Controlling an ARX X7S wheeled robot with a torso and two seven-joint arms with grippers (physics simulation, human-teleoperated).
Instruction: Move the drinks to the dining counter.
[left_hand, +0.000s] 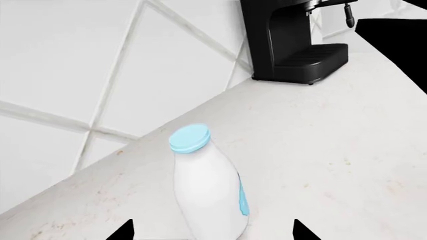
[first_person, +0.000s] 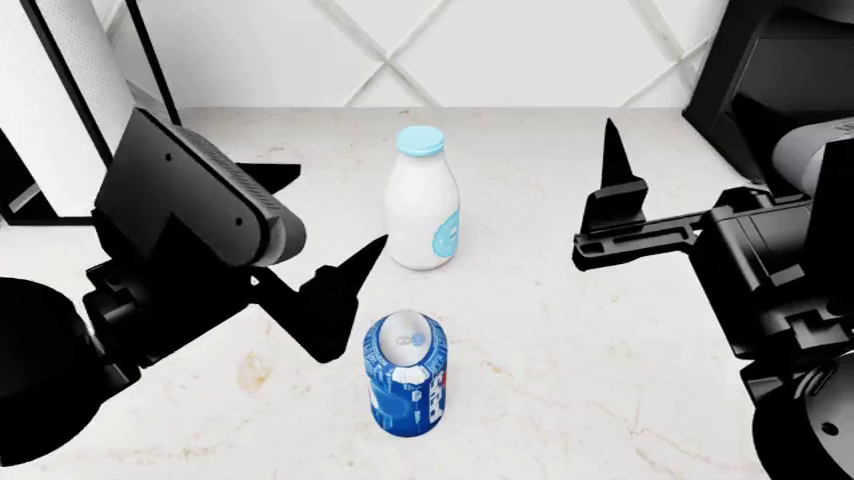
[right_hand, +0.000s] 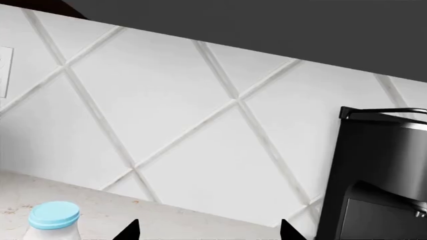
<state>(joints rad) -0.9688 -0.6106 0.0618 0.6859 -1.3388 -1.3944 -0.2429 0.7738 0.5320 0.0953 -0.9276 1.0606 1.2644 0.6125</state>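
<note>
- Left gripper (first_person: 314, 255) is standing wide open and holding nothing; its wrist view is showing both fingertips spread to either side of the milk bottle (first_person: 423, 200), which is standing upright just ahead of them, not yet between them
- Judgement: the spread is being kept wider than the bottle body so the fingers can slide past it without knocking it over
- Right gripper (first_person: 617, 205) is hovering empty off to the bottle's far side, apart from it; one finger is pointing upward in the head view and two dark tips are showing well apart in its wrist view, so it is reading as open
- Pepsi can (first_person: 406, 373) is standing upright on the speckled counter (first_person: 561, 330), nearer the robot than either gripper and just below the left fingertip, untouched
- Coffee machine (left_hand: 293, 42) is standing against the tiled wall, well beyond the left gripper and clear of its line
- Dining counter is not appearing in any view; both drinks are awaiting transfer, so the task is appearing barely begun
</note>
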